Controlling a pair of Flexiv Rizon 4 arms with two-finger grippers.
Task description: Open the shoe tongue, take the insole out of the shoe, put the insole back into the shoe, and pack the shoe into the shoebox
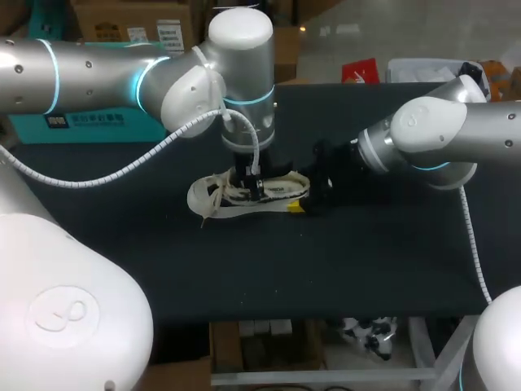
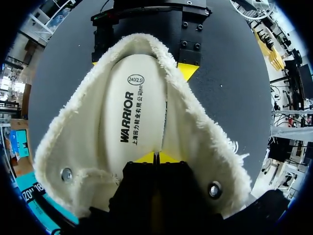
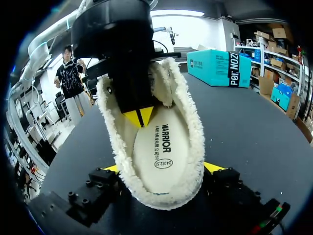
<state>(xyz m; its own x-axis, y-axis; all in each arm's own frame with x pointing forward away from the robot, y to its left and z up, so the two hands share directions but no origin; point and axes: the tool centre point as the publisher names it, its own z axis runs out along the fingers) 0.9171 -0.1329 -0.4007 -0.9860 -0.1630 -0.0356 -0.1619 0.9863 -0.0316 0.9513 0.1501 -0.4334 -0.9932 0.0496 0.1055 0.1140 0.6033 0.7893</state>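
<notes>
Two arms meet over the dark counter, the left arm coming down from above and the right arm reaching in low from the side. A teal box sits at the counter's far left, well apart from them and partly hidden behind the left arm. Near the counter's middle lies the shoe, pale with a fleecy cream lining, its opening spread wide and its laces trailing loose at the toe end. Inside it the white insole lies flat along the bottom. The right gripper stands wide, one yellow tip on each side of the heel, both pressed against the shoe and holding it. The left gripper points down into the opening, its tips drawn narrow and almost meeting, touching the insole's forward part; whether they pinch it I cannot tell.
</notes>
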